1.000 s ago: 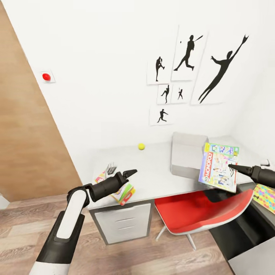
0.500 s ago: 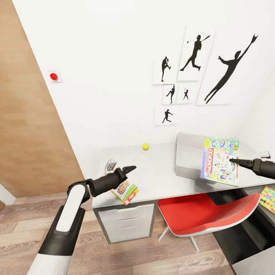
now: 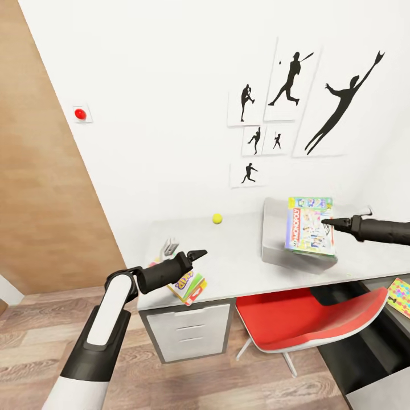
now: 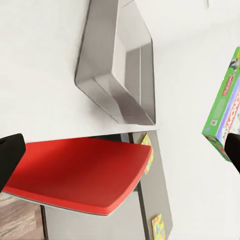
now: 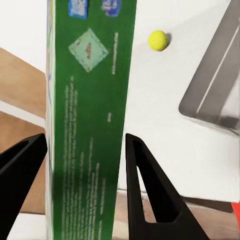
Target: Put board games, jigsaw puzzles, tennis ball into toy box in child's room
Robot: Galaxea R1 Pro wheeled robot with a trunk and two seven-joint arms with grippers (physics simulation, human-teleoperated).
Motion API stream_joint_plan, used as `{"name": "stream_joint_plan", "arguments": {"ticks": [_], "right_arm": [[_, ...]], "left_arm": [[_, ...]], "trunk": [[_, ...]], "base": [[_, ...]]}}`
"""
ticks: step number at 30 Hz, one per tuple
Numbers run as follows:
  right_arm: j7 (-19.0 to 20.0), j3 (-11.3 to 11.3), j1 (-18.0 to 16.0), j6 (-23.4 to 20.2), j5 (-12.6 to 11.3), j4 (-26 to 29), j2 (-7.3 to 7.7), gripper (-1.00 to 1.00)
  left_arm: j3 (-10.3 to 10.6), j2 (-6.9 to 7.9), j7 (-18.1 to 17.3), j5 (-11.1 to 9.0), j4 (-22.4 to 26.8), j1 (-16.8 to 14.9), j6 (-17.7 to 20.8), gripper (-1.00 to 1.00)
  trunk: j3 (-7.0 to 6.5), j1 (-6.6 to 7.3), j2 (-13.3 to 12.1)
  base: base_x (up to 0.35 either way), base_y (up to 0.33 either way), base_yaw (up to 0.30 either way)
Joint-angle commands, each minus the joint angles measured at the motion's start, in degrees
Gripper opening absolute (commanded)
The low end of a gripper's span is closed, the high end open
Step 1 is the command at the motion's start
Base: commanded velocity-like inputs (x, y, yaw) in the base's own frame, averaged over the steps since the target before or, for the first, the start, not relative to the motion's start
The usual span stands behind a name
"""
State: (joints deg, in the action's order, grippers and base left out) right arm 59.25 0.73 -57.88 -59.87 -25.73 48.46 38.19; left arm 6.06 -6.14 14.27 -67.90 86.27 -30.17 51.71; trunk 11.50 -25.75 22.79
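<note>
Two board games show: one at the frame's right, one at lower left. One tennis ball, one toy box, one jigsaw puzzle, one red chair. Six silhouette posters hang at upper right.

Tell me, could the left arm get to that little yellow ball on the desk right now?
Probably yes. The tennis ball sits alone on bare desk, with nothing between it and the left claw, though that arm would need to stretch further back.

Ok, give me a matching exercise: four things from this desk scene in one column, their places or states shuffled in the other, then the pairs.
1. Monopoly box
2. tennis ball
3. toy box
4. red chair

a. tucked under the desk edge
b. lying alone on the desk near the wall
c. held in the right gripper
d. standing on the desk, nothing inside

Pairs: 1-c, 2-b, 3-d, 4-a
</note>
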Motion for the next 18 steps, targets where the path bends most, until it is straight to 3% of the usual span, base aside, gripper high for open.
{"name": "stream_joint_plan", "arguments": {"ticks": [1,4,8,18], "right_arm": [[0.37,-1.34,-1.51,-0.13,0.35,-1.28,-0.28,-1.0],[0.29,-3.96,-4.3,-0.13,0.41,-4.43,-1.19,-1.0],[0.17,-5.3,-5.74,-0.13,0.52,-6.57,-1.67,-1.0],[0.07,-6.38,-6.98,-0.13,0.58,-8.36,-1.52,-1.0]], "left_arm": [[0.07,-0.02,0.68,-0.61,0.06,-0.05,0.11,1.0],[0.27,-0.01,0.87,-0.51,0.05,-0.06,0.0,1.0],[0.43,-0.01,1.01,-0.32,0.04,-0.06,-0.28,1.0],[1.49,-0.01,1.23,0.13,-0.01,-0.07,-0.74,1.0]], "trunk": [[0.12,-0.03,0.13],[0.12,-0.03,0.13],[0.12,-0.03,0.13],[0.12,-0.03,0.13]], "base": [[0.0,0.0,0.001],[0.0,0.0,0.0],[0.008,-0.005,0.0],[0.13,-0.113,0.0]]}}
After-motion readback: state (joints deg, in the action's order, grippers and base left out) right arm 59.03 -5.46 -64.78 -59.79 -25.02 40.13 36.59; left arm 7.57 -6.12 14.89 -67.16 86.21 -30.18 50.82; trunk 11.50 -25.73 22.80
